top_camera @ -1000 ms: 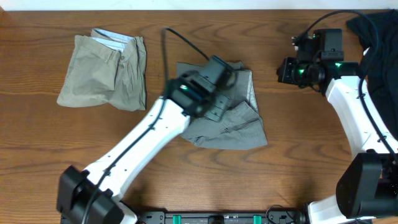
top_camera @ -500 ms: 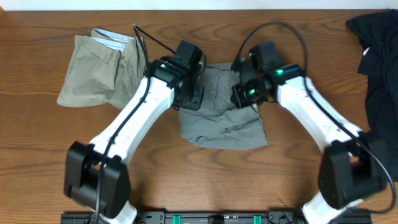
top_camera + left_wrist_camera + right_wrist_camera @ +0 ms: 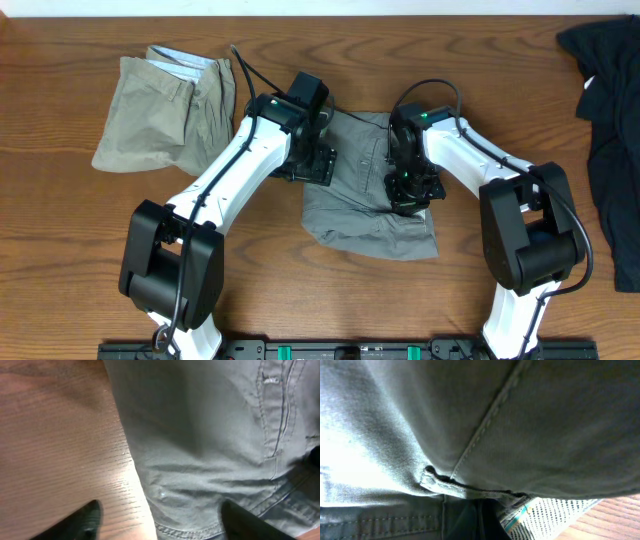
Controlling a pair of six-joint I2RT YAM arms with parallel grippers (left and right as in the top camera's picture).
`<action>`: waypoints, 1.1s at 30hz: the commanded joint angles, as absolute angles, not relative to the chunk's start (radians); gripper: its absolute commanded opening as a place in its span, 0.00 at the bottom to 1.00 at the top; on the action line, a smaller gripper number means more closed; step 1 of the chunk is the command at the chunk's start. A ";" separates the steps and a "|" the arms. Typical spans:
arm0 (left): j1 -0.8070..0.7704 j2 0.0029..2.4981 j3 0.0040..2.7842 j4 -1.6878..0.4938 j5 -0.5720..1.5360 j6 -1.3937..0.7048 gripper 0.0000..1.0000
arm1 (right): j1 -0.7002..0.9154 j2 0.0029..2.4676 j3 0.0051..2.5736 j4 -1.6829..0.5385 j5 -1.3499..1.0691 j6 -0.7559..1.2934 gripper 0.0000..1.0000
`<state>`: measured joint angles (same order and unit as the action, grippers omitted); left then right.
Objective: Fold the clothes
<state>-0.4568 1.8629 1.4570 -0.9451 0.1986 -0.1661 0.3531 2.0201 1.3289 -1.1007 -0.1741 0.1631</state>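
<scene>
Both arms have drawn in over the grey shorts (image 3: 365, 205) since 0.5 s ago, and the shorts slid a bit toward the near edge. They lie mid on the table (image 3: 60, 250), w/ beige shorts (image 3: 165, 115) far left. L gripper (image 3: 162, 520) is spread wide, straddling their left edge. R gripper (image 3: 410, 190) is on the right half, seemingly buried in fabric; it's shut.

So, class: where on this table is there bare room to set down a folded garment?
Free on the table: front-left, below the beige shorts; the front strip below the grey shorts; the gap beside the black garment. Crowded: the middle, around the grey shorts.
</scene>
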 commanded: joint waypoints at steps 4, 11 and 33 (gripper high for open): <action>-0.416 1.882 1.420 -0.908 0.219 -0.196 0.99 | 0.334 2.035 1.327 -1.073 -0.081 0.190 0.02; -0.340 1.977 1.354 -0.772 0.528 -0.188 0.98 | 0.335 2.035 1.327 -1.057 -0.115 0.186 0.02; -0.297 2.030 1.404 -0.667 0.804 -0.097 0.06 | 0.301 1.938 1.369 -0.962 -0.329 0.191 0.04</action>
